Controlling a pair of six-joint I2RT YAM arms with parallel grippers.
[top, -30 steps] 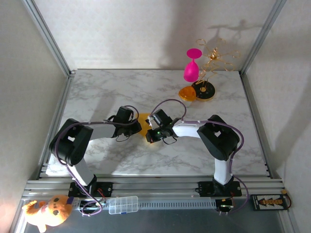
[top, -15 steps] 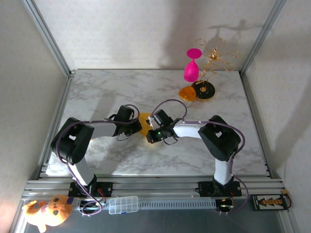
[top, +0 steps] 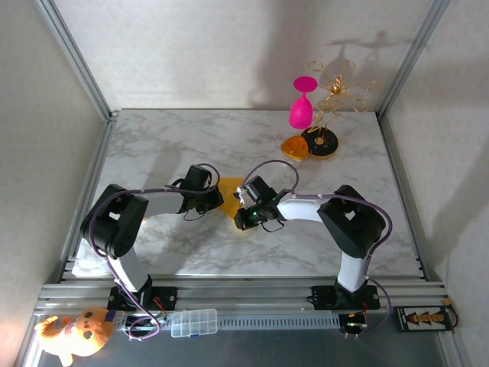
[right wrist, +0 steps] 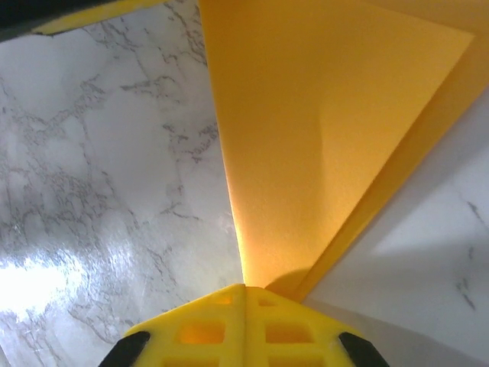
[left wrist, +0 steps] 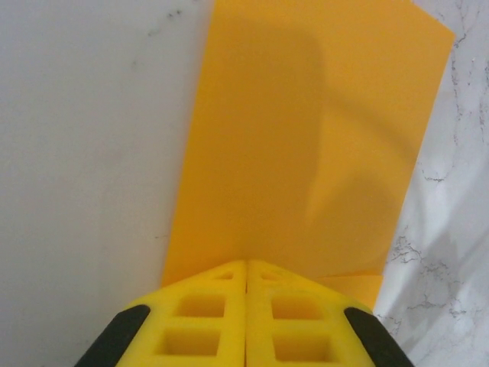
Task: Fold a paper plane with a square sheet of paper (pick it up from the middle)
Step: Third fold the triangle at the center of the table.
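You're looking at the paper (top: pixel 230 186) lying mid-table, folded into layers, between both claws. The left claw (top: pixel 217 199) is pinching its left edge, jaws pressed together on the sheet. The right claw (top: pixel 239 205) is clamping the right side, jaws closed tight, with one flap lifting off the marble table (top: pixel 168 138). A pink goblet (top: pixel 300 107) and an orange-black disc (top: pixel 319 142) are sitting far right.
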